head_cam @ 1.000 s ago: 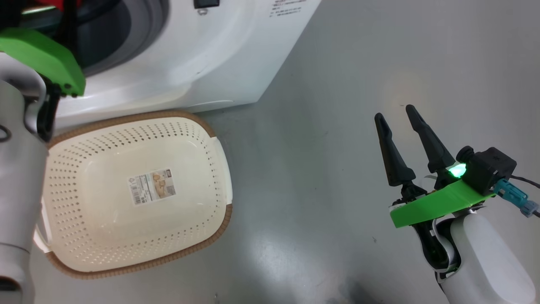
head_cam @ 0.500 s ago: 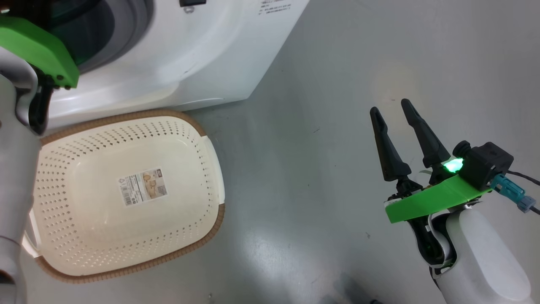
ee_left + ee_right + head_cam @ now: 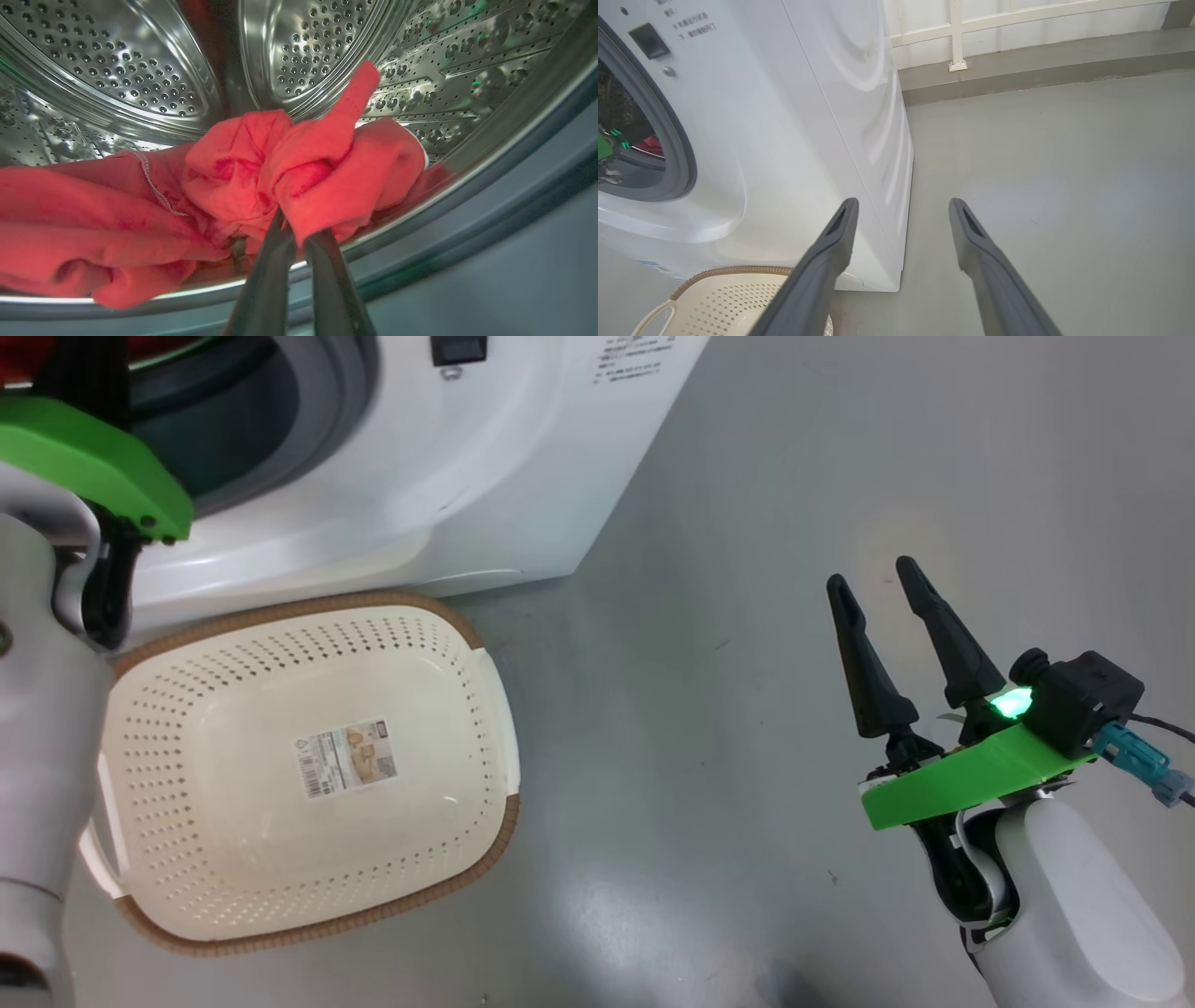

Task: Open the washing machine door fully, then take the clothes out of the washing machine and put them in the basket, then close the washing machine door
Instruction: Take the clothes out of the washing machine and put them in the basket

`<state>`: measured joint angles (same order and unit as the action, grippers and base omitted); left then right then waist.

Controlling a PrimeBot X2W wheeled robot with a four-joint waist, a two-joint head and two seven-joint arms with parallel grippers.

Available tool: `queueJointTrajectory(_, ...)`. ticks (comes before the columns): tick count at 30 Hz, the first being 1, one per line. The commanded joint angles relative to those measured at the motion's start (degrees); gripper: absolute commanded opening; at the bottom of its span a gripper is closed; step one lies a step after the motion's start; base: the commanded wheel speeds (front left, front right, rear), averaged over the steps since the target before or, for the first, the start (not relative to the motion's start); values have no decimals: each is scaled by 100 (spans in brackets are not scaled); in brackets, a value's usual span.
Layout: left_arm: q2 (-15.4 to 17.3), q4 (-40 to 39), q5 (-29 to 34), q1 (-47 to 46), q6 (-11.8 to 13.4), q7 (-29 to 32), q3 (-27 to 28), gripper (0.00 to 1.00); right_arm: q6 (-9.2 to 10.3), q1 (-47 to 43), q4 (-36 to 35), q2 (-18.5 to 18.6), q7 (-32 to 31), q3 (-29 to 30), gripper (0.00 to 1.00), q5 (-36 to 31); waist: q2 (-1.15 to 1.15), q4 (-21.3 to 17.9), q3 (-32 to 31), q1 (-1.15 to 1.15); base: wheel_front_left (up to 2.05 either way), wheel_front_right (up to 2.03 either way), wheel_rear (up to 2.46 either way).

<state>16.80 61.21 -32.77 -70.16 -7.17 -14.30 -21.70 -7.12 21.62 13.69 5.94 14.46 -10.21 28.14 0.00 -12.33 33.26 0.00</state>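
Gripping a bunched fold of the clothes (image 3: 233, 177), the left gripper (image 3: 293, 228) is working inside the washing machine (image 3: 420, 476). Its two dark fingers (image 3: 266, 280) are pinching nearly together on red fabric at the front lip of the drum (image 3: 117, 70). The remaining cloth is lying slack along the drum's bottom, behind the machine's grey rubber ring (image 3: 350, 392).

Judgement: the pull is best made straight out of the machine, lifting the cloth over the ring so nothing is snagging. The cloth is then going down into the basket (image 3: 308, 604), which is sitting on the floor (image 3: 747, 523) directly in front of the machine, holding no clothes.

The right gripper (image 3: 870, 574) is hovering well to the right of the machine, jaws spread wide, carrying nothing.

Materials:
- The fabric is showing soft and crumpled, with thin white stitched trim.
- The drum is gleaming perforated steel with raised ribs.
- The basket is showing cream plastic, round-cornered and pierced with holes, with a brown woven-look rim and a paper label (image 3: 345, 763) on its base.
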Motion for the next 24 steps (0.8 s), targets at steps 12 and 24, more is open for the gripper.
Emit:
queueJointTrajectory(12, 149, -1464, 396, 1003, 5, -69, 1022, 0, -36, -270, -109, 201, 54, -48, 100, -32, 0, 292, -338, 0, 0, 0, 0)
queueJointTrajectory(24, -261, -3014, 1085, 2180, 0, -69, 2012, 0, -36, -531, -91, 309, 54, 60, 100, -43, 0, 506, -765, 0, 0, 0, 0)
